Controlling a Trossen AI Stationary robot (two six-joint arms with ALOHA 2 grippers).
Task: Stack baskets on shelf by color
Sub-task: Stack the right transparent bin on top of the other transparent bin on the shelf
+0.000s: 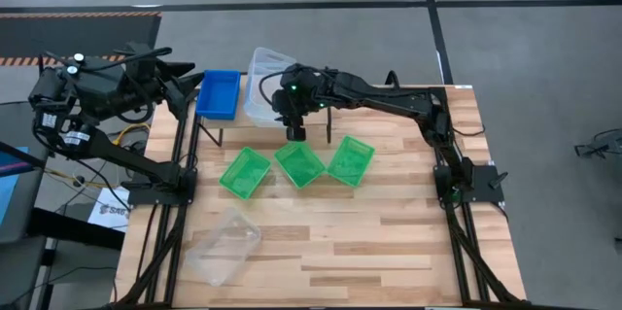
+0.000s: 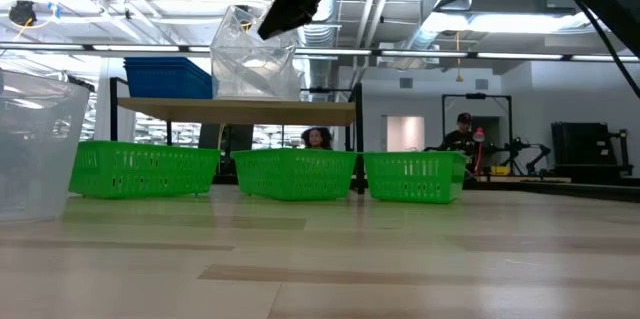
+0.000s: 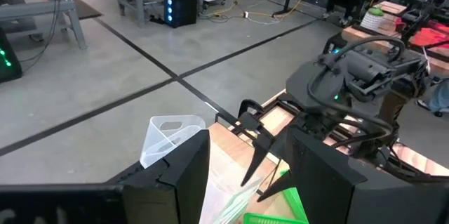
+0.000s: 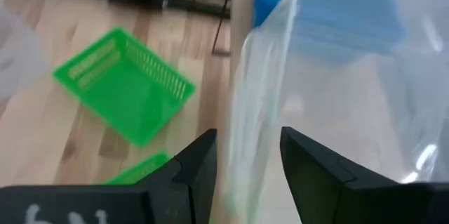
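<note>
clear basket (image 2: 35, 144) nearest (empty), right fingers (image 4: 242, 164) apart around tilted clear basket (image 2: 255, 59) rim, left fingers (image 3: 245, 175) apart

There are three green baskets: one (image 1: 244, 171), two (image 1: 299, 163), three (image 1: 351, 160). They sit in a row on the tabletop (image 1: 389, 252).

There is one stack of blue baskets (image 1: 219, 93) on the shelf (image 2: 235, 106). How many blue ones are in the stack cannot be told.

There are two see-through baskets that can be counted. One (image 1: 223, 246) lies on the tabletop. One (image 1: 264, 85) is tilted on the shelf. There may be more nested under it, but that cannot be told.

There is one shelf and one tabletop.

There are two robot arms, so two hands: the left hand (image 1: 185, 79) and the right hand (image 1: 294, 132).

Two people (image 2: 462, 139) show far back in the room.
</note>
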